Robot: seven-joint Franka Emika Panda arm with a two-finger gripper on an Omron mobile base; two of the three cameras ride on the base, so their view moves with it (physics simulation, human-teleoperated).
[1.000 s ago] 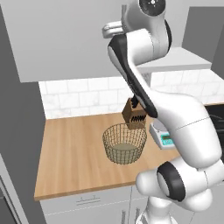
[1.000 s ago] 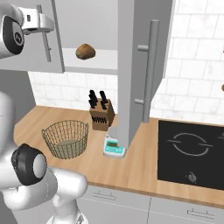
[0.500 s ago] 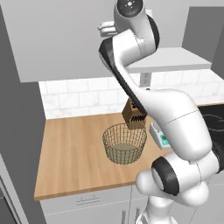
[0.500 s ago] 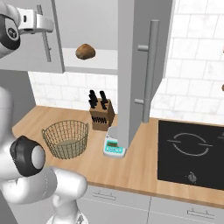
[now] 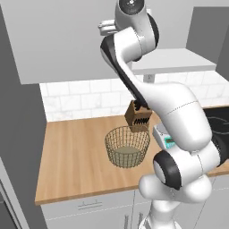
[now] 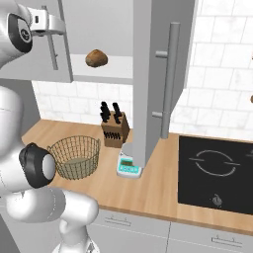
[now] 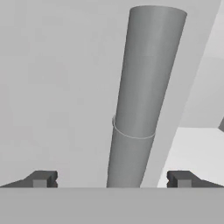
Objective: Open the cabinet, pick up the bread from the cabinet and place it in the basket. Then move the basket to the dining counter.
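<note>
The bread (image 6: 96, 58) lies on the cabinet (image 6: 153, 74) shelf, near its front edge; the right door is open. The gripper (image 7: 112, 178), fingers spread, faces the left door handle (image 7: 142, 96). The basket (image 6: 75, 156) waits on the worktop, empty; picking, placing and carrying remain.

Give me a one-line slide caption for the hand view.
Open gripper straddling the bar handle of the cabinet's left door, fingertips either side, not yet closed.
</note>
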